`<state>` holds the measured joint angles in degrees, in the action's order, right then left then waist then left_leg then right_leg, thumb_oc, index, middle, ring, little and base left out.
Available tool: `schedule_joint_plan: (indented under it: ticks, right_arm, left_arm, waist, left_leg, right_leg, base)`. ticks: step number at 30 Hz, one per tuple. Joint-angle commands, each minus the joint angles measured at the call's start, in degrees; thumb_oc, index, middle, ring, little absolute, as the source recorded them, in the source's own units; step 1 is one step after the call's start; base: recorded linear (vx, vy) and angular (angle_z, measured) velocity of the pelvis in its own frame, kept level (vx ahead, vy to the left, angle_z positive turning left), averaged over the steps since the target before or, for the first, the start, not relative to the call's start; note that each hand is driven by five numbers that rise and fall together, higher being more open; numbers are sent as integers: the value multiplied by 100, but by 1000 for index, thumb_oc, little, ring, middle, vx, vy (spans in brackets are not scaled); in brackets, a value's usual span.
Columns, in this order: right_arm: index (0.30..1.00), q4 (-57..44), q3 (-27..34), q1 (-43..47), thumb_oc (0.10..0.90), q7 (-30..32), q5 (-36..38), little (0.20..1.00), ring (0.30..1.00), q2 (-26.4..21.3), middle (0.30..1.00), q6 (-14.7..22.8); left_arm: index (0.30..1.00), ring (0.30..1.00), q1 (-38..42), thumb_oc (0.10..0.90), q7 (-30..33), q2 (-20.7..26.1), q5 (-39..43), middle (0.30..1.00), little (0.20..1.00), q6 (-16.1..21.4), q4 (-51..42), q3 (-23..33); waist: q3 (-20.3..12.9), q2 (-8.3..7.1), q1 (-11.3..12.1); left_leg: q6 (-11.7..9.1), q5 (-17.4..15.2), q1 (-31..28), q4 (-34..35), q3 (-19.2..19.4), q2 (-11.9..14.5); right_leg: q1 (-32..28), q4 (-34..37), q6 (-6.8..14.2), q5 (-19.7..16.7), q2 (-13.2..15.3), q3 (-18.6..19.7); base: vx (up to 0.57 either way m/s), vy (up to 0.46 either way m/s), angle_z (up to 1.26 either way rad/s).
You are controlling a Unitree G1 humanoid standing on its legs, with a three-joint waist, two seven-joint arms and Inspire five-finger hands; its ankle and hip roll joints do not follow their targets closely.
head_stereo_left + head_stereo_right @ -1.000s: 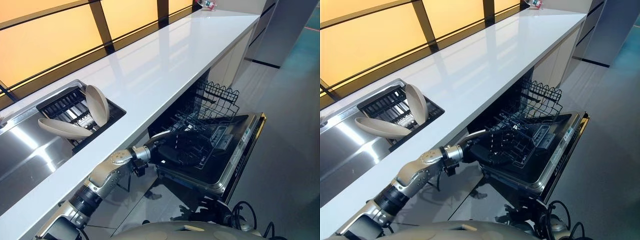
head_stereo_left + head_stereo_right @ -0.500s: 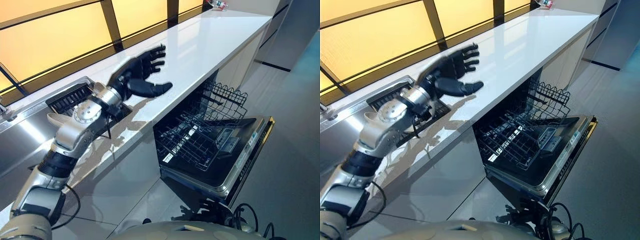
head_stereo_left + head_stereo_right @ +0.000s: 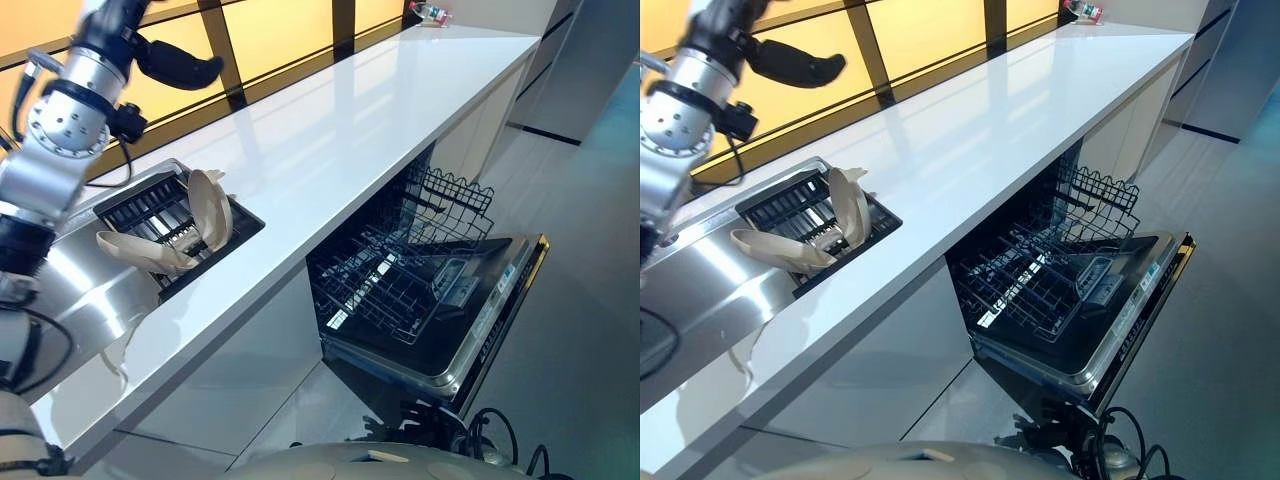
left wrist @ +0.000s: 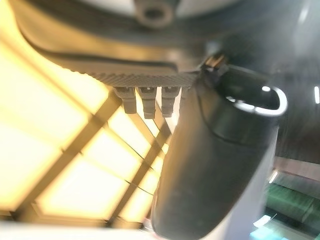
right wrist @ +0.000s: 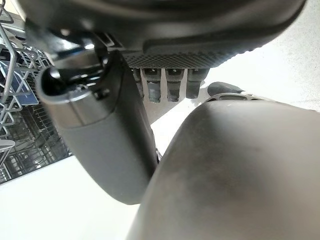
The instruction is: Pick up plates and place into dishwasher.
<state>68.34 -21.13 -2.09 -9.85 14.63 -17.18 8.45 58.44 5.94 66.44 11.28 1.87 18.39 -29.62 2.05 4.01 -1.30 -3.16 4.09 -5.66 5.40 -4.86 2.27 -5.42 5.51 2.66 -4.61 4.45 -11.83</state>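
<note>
Beige plates (image 3: pixel 150 250), judged stiff, smooth and breakable, are seen propped in the sink rack (image 3: pixel 165 210) beside the white desk (image 3: pixel 340 130), best taken by the rim, while the left robot hand (image 3: pixel 165 60) is held spread and empty above.

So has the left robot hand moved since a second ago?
Yes. The left robot hand has risen from beside the dishwasher rack to above the counter, near the window.

silver-grey arm (image 3: pixel 60 130), dark hand (image 3: pixel 175 62)
</note>
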Motion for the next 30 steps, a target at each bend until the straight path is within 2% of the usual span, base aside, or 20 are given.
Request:
schedule_joint_plan:
  ticks: [1, 3, 4, 9, 26, 30]
  right_arm:
    - [900, 88, -237, -12, 800, 224, -77, 900, 900, 123, 900, 200]
    - [900, 95, -191, -113, 800, 229, -128, 900, 900, 78, 900, 228]
    - [900, 109, -159, -173, 800, 230, -130, 900, 900, 55, 900, 257]
    - [900, 62, -82, -311, 800, 205, -196, 900, 900, -28, 900, 263]
    - [900, -239, 96, -235, 800, 119, -200, 900, 900, -504, 900, 630]
    - [900, -238, 132, -285, 800, 112, -322, 900, 900, -505, 900, 679]
  left_arm:
    - [900, 900, 1719, 800, 520, 712, -956, 900, 900, 870, 565, -344]
    - [900, 900, 2111, 800, 586, 970, -1358, 900, 900, 1024, 676, -872]
    - [900, 900, 2334, 800, 564, 1071, -1295, 900, 900, 980, 713, -1180]
    - [900, 900, 2682, 800, 339, 1228, -1560, 900, 900, 900, 820, -1675]
    - [900, 900, 2463, 800, -77, 1320, -2346, 900, 900, 971, 1369, -1820]
    - [900, 900, 2699, 800, -258, 1359, -2570, 900, 900, 1131, 1638, -2185]
  waist:
    - [41, 134, -47]
    - [61, 162, -82]
    - [75, 171, -102]
    - [154, 193, -171]
    - [729, 279, -338]
    - [726, 274, -336]
  left_leg:
    - [233, -424, -129, -40, 504, -535]
    - [232, -416, -110, -40, 539, -545]
    - [233, -413, -97, -40, 547, -558]
    - [251, -419, -50, -40, 567, -598]
    - [299, -366, 257, -40, 609, -664]
    - [303, -365, 246, -40, 626, -660]
  right_leg:
    - [-229, -51, 275, 266, -170, 236]
    - [-198, -51, 306, 232, -153, 247]
    - [-176, -51, 324, 214, -142, 253]
    - [-97, -51, 374, 166, -97, 271]
    - [394, -150, 461, 8, 53, 429]
    - [376, -139, 488, -6, 72, 383]
  base:
    - [114, 73, 3]
    - [102, 80, 1]
    - [90, 77, 1]
    - [76, 80, 2]
    - [-33, 65, 2]
    - [0, 0, 0]
